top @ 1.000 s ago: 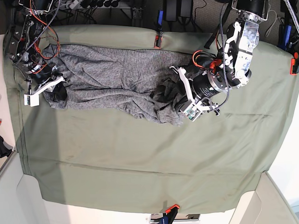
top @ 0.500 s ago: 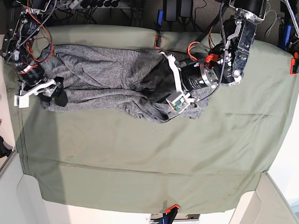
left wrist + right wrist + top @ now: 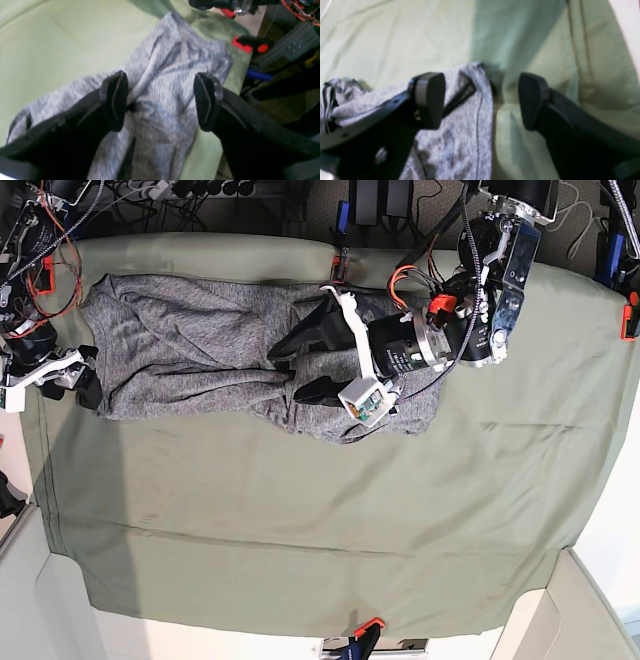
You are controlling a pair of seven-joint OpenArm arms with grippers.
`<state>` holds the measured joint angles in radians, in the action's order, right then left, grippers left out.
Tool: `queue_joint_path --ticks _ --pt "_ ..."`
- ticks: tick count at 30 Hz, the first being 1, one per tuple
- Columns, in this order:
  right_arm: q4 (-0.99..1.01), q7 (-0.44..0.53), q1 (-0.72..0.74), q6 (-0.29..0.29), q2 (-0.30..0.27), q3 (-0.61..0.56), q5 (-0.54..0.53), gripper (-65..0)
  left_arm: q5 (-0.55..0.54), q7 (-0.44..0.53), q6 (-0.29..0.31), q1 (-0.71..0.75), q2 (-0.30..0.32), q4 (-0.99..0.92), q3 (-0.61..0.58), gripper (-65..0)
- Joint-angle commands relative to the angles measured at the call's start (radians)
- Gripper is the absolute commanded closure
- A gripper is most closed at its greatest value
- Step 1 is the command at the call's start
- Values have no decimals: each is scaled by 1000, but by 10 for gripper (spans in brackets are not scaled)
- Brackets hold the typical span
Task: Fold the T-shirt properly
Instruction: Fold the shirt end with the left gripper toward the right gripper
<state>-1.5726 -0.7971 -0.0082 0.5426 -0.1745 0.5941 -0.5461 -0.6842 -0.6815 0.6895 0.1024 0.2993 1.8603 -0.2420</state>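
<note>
Left hand (image 3: 305,365) partly open over the crumpled T-shirt (image 3: 200,350), right hand (image 3: 85,375) open at its edge, red clamp (image 3: 250,45) nearby.

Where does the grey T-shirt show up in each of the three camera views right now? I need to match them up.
Base: T-shirt lies in a rumpled band across the upper part, from near the left edge to right of the middle.
Left wrist: T-shirt fills the centre, between and beyond the open left gripper.
Right wrist: T-shirt in the lower left; its edge sits between the open right gripper fingers.
Shared landmark: the olive-green table cloth.
</note>
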Motion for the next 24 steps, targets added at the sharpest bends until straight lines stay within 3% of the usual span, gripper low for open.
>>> queue_joint_path --ticks 1,9,15,20,22,24 --pt "2 25 10 4 -14 -2 -14 -447 -9 25 9 -13 0 18 5 -434" --pt "124 41 -13 4 -13 -100 -4 -447 51 23 9 -13 1 17 31 -434" --pt "124 37 -23 4 -13 -173 -8 -447 -106 -32 9 -13 0 18 150 -434" --pt "122 37 -23 4 -13 -180 -23 -444 -112 -53 9 -13 1 17 234 -434" --pt "122 38 -23 4 -11 -180 -23 -409 -113 -53 9 -13 6 17 255 -434" --pt "122 38 -23 4 -11 -180 -23 -293 -113 -53 9 -12 19 17 261 -434"
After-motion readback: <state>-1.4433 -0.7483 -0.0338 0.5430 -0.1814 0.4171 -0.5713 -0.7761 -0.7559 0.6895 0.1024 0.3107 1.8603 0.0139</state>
